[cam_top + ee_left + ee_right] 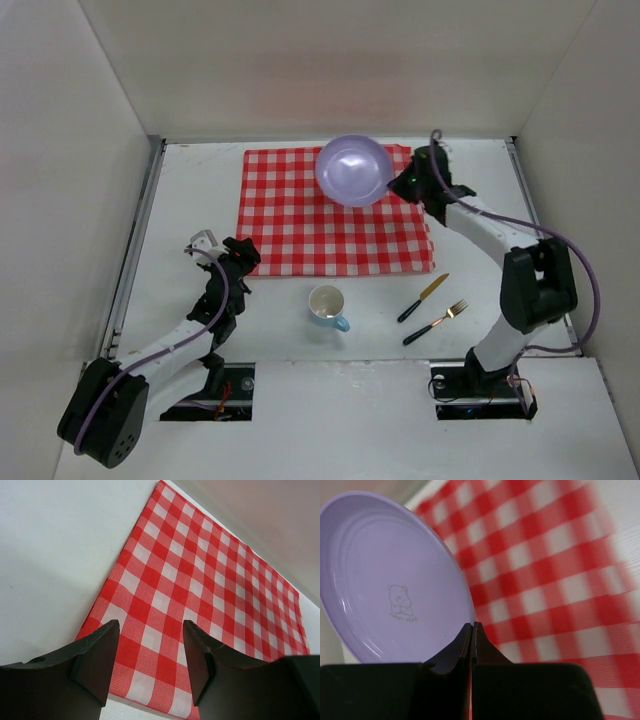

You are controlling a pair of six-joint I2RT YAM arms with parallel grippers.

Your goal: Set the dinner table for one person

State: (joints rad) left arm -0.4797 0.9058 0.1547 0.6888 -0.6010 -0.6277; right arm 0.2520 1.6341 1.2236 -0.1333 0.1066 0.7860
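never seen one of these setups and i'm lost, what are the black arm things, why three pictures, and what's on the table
Those are two robot arms bolted at the near edge of a white table, each ending in a two-finger hand. The wide picture comes from a fixed camera above and behind them. The other two come from small cameras on the wrists, so each shows its own fingers up close.

On the table lie a red-and-white checked cloth, a cup, a knife and a fork.

The right hand is shut on the rim of a lilac plate, holding it above the cloth's far edge. The left hand is open and empty, by the cloth's near left corner.
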